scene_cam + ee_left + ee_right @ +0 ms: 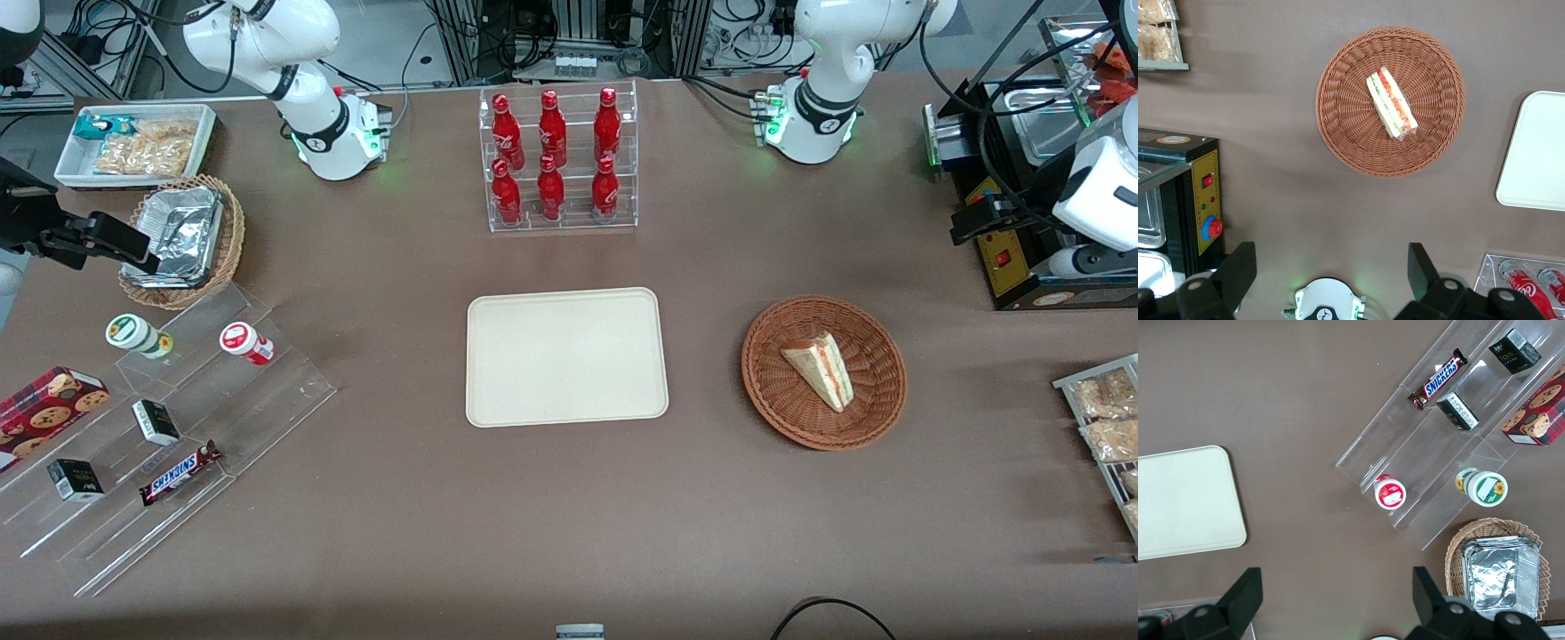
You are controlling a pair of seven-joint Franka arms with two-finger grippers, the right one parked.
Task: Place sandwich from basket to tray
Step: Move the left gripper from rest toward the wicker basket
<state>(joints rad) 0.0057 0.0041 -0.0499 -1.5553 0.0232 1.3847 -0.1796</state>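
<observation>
The sandwich [821, 369] lay in the basket [774, 391], on its side, with the red, orange and green filling along one long edge. The basket sat on the brown table [569, 516] toward the working arm's end, well apart from the tray [566, 356], which lay flat at the table's middle with nothing on it.

The gripper [1331, 270] hung high over the table, above the strip between the basket and the working arm's base [811, 124]. Its two fingers [1238, 267] stood wide apart with nothing between them. The sandwich lay well clear of them, down in the basket, untouched.

The left wrist view showed the sandwich closely: pale bread, the coloured layers facing up, the wedge across the basket's middle. It also caught a corner of the tray, the tops of red bottles [1521, 283] in a clear rack, and a black machine [1195, 200] with a red button near the basket. In the front view the gripper could be made out; part of the working arm [1102, 196] showed at the edge, above that machine.

The front view alone showed the whole table: the rack of six bottles [556, 160] farther from the camera than the tray, and, toward the parked arm's end, a clear stepped shelf [178, 444] with a Snickers bar [180, 472] and small pots.

The right wrist view showed that shelf, a foil container [1498, 577] in a lighter basket, and a tray corner.
</observation>
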